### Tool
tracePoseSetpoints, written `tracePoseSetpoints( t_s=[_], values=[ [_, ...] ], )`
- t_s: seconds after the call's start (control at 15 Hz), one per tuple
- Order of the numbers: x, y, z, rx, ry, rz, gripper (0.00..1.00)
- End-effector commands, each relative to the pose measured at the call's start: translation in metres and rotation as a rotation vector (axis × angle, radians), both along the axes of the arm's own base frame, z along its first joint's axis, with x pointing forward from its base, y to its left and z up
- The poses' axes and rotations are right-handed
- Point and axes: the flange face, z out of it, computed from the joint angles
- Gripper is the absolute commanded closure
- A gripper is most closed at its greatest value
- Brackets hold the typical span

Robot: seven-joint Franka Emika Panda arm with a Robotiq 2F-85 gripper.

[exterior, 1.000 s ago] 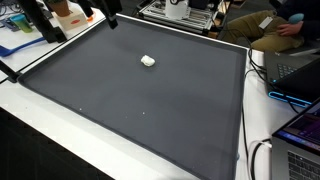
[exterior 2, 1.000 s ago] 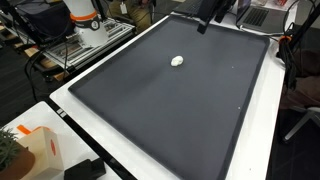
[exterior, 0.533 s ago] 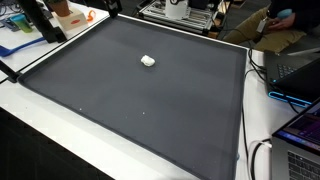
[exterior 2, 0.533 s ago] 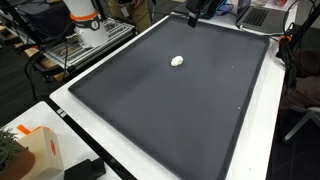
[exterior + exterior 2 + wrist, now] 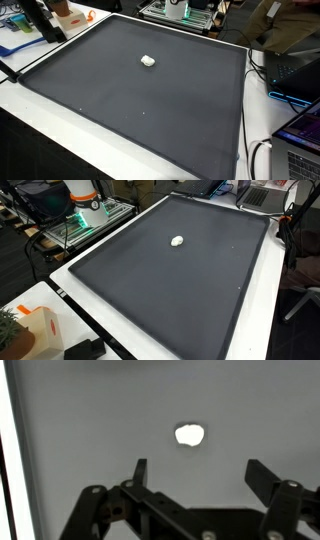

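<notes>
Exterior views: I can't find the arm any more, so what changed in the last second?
The arm drew off past the top edge of both exterior views. In the wrist view its jaws stand open and empty, facing the white lump. Lump and dark mat stayed put; nothing gripped or released.

We have lifted our gripper (image 5: 197,466) out of both exterior views, leaving the white lump (image 5: 189,434) farther ahead of it.
</notes>
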Motion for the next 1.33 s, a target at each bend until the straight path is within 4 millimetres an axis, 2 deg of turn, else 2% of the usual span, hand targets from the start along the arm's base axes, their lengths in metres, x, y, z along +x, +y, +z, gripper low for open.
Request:
tracePoseSetpoints(
  t_s=[0.0,0.2,0.4,0.47,0.67,1.27],
  values=[
    [-0.074,0.019,0.019,0.075,0.057,-0.059,0.00],
    [-0.112,0.037,0.025,0.084,0.019,-0.057,0.00],
    [-0.155,0.049,0.019,0.048,0.031,-0.028,0.00],
    [-0.122,0.047,0.026,0.060,0.053,-0.015,0.00],
    [-0.148,0.051,0.023,0.049,0.050,-0.012,0.00],
    [-0.150,0.050,0.023,0.049,0.043,-0.015,0.00]
  ],
)
